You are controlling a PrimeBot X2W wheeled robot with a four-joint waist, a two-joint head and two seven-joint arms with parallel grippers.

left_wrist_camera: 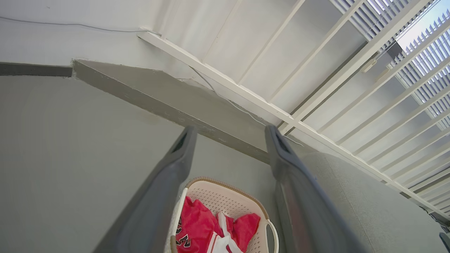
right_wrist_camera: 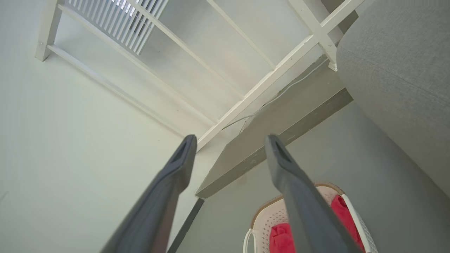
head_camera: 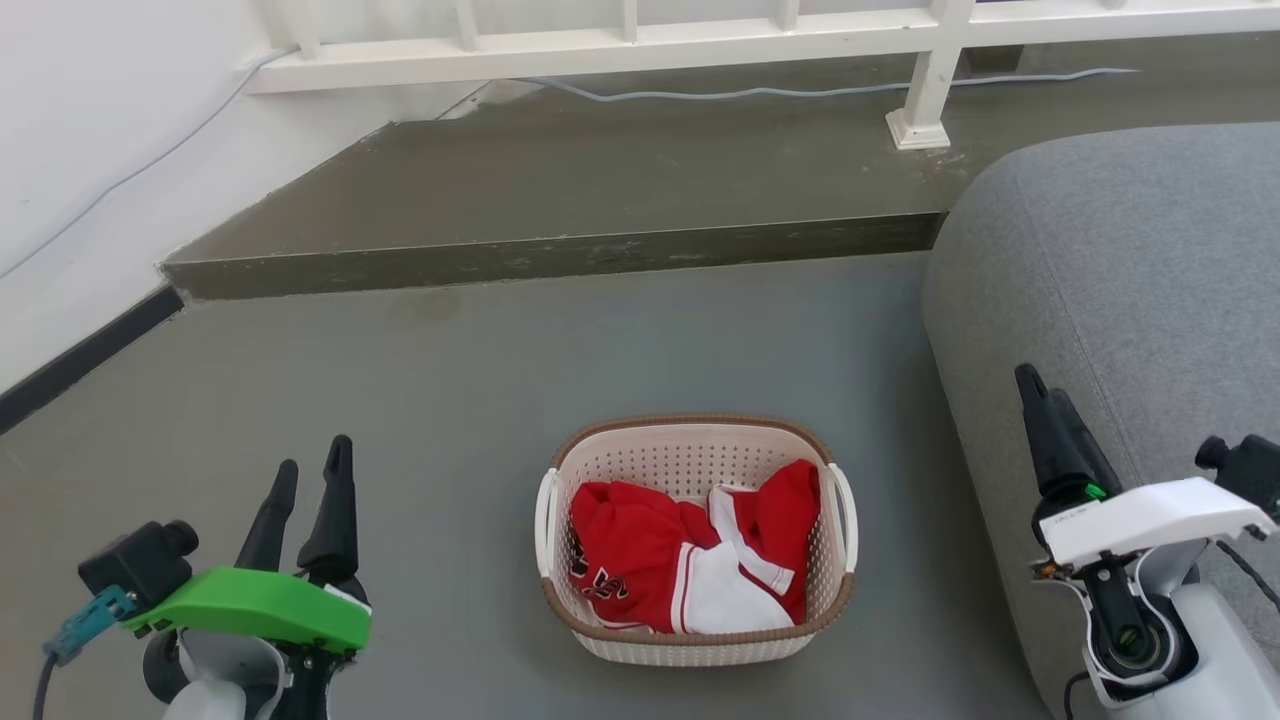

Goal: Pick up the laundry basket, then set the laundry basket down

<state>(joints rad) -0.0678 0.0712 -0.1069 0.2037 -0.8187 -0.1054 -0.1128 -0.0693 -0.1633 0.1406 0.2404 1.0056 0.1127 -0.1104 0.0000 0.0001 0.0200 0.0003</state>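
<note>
Left tool (head_camera: 315,455): two dark fingers parted, empty, low at left, well apart from basket. Right tool (head_camera: 1040,388): fingers parted, empty, seen against grey fabric sofa (head_camera: 1120,280). Small cream perforated plastic laundry basket (head_camera: 690,455), brown woven-look rim, upright on grey floor (head_camera: 450,380) between tools; red-and-white garment (head_camera: 650,560) inside. Sofa near basket's right side; bare floor left and ahead. Beyond: raised grey step (head_camera: 560,260), white railing (head_camera: 640,45), pale cable (head_camera: 760,93) at its foot.
</note>
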